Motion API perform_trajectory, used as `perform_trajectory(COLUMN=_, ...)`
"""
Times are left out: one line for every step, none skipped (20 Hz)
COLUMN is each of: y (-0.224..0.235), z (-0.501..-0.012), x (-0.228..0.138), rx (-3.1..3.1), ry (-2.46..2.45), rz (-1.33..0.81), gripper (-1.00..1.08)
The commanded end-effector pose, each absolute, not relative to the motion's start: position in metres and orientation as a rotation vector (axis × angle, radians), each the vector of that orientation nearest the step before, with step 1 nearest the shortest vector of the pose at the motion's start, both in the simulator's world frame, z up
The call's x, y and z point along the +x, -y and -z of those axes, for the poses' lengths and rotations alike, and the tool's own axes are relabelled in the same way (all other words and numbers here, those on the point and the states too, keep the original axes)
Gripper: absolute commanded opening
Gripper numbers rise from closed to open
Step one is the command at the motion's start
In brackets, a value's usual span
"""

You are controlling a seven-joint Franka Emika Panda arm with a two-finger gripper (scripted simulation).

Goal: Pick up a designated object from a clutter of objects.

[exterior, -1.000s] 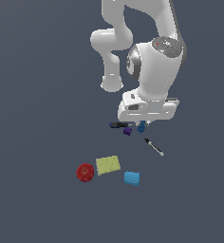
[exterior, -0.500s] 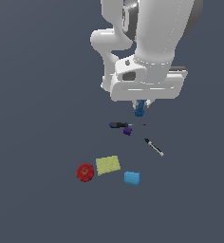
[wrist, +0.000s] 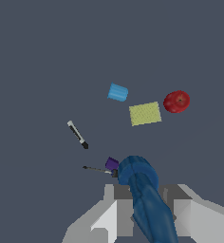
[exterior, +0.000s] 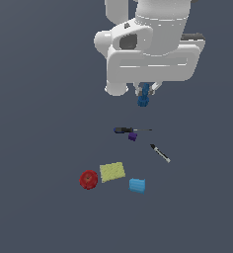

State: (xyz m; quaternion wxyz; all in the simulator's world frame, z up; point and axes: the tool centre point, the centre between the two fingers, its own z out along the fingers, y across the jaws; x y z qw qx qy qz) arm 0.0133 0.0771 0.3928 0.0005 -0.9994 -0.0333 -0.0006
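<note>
End effector grips one deep-blue piece above two dark tools.

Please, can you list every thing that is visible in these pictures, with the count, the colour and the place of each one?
deep-blue piece: 1, deep blue, held in the pincer, above the floor
thin tools: 2, dark, one beside the purple cube, one toward the exterior view's right
purple cube: 1, purple, on floor
flat pad: 1, yellow-green, between fruit and block
round fruit: 1, red
block: 1, light blue
pincer: 1, white-grey, closed on the piece
</note>
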Motion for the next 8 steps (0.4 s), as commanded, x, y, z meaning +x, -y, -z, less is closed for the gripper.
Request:
perform_trajectory(y=-0.074, z=-0.404, x=0.015, rx=-3.139, ry=0.105, rz=0.0, gripper=-1.0)
perform_trajectory(y=-0.074, z=-0.407, x=0.015, rx=-3.139, ry=0.105, rz=0.0, gripper=-1.0)
perform_trajectory(y=-0.073, z=-0.41, x=0.015, rx=-3.139, ry=0.105, rz=0.0, gripper=-1.0)
perform_trajectory(y=-0.072, z=-0.412, x=0.016, rx=-3.139, ry=0.105, rz=0.0, gripper=-1.0)
perform_trajectory(y=-0.072, z=-0.413, x=0.016, rx=-3.14, ry=0.104, rz=0.0, gripper=-1.0)
perform_trajectory(y=-0.072, z=-0.414, x=0.016, rx=-3.14, ry=0.104, rz=0.0, gripper=-1.0)
perform_trajectory(y=-0.072, z=-0.415, x=0.016, rx=-3.14, ry=0.104, rz=0.0, gripper=-1.0)
perform_trajectory(y=-0.071, z=-0.415, x=0.016, rx=-3.14, ry=0.104, rz=0.0, gripper=-1.0)
